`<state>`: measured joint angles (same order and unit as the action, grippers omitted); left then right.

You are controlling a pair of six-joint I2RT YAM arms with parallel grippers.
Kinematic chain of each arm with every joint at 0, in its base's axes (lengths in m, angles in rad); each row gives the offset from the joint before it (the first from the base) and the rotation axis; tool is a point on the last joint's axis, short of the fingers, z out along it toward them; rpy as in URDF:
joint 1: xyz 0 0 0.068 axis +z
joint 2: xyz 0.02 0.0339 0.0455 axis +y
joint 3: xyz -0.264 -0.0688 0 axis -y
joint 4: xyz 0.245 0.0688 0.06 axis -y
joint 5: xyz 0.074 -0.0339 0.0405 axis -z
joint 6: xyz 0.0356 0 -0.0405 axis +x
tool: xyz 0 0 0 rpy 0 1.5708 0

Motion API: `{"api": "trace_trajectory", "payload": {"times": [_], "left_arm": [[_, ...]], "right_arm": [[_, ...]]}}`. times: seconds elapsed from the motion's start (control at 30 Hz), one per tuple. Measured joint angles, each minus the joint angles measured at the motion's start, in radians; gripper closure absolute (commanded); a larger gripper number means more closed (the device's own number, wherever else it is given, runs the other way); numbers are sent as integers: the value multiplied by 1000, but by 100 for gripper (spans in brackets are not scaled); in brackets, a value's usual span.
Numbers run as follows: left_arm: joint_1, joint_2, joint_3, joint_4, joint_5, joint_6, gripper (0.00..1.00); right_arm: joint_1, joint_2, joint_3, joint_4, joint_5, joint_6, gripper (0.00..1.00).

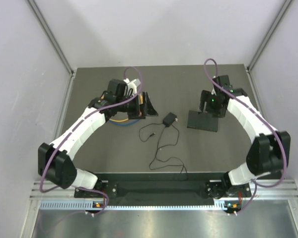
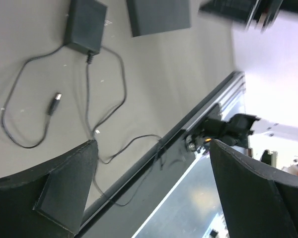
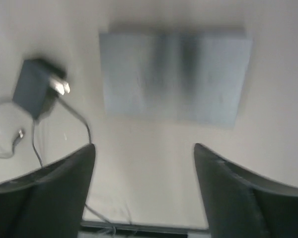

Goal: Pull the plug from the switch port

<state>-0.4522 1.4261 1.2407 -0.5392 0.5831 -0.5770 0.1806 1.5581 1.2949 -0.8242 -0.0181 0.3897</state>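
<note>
Black on dark grey: the switch (image 1: 202,120) lies flat on the tabletop (image 1: 114,158), right of centre. My right tool (image 1: 212,105) hangs by its far edge. The right wrist view is smeared, but the fingers (image 3: 49,198) plainly stand apart with nothing between them, and the switch lies beyond them, untouched. I cannot make out any port on it from any view.

My left tool (image 2: 153,143) is spread wide and holds nothing. It sits over the far left of the tabletop, pointing in towards the middle.

Between my two tools lies the small adapter (image 1: 169,119), just left of the switch and not touching it. Its thin wire (image 1: 161,148) runs in loose loops towards the near edge. One end of the wire curls back to the plug (image 2: 53,103), which lies bare on the tabletop. The plug is left of the adapter, well apart from the switch and in no socket.

Under my left arm I see something blue and yellow (image 1: 120,122), perhaps a coiled cable, but most of it is hidden.
</note>
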Motion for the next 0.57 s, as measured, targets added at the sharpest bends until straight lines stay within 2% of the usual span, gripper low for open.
{"api": "trace_trajectory", "payload": {"times": [0.03, 0.23, 0.37, 0.57], "left_arm": [[0, -23, -22, 24, 2, -11, 2], [6, -208, -194, 110, 4, -101, 2], [13, -432, -349, 188, 23, -208, 2], [15, -798, -701, 483, 87, -511, 2]], "right_arm": [[11, -62, -53, 10, 2, 5, 1], [89, -354, -320, 14, 28, 71, 0], [122, -494, -404, -30, 37, 138, 0], [150, -745, -486, -60, 5, 207, 0]]}}
